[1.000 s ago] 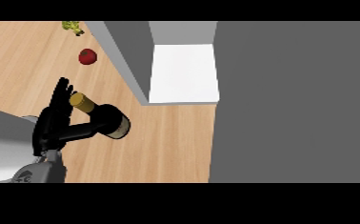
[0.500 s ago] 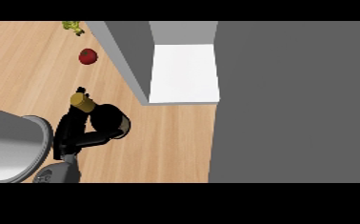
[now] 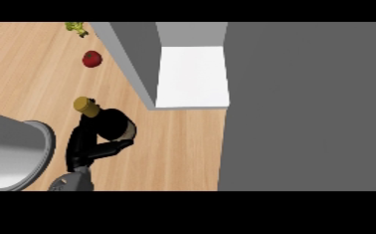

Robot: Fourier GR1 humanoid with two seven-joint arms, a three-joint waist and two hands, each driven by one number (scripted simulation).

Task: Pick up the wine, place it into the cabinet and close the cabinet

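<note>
The fingers [image 3: 110,147] of the one black hand [image 3: 92,141] in view are curled round the dark body of the wine [image 3: 110,123], the thumb side and the fingers closing on it from below, but the bottle is not yet clasped. The rig places this hand at the view's left, so it reads as the robot's left hand; the right hand does not show. The wine stands where it was, not yet in the grasp, its yellow-gold cap [image 3: 86,106] pointing up and to the left, away from the hand, and the bottle still rests on the wooden counter [image 3: 176,148]. A grey forearm [image 3: 72,181] comes in from the counter's near edge under the hand, and a large pale grey rounded shape [image 3: 22,153] sits beside it at the near left. The cabinet [image 3: 191,76] stands open just to the right of the bottle, its white floor bare and its grey door [image 3: 136,61] slanting toward the far edge. Further back on the counter, a red tomato-like fruit [image 3: 92,58] lies well apart from the bottle, and a small yellow-green item [image 3: 75,28] rests near the far left edge.
</note>
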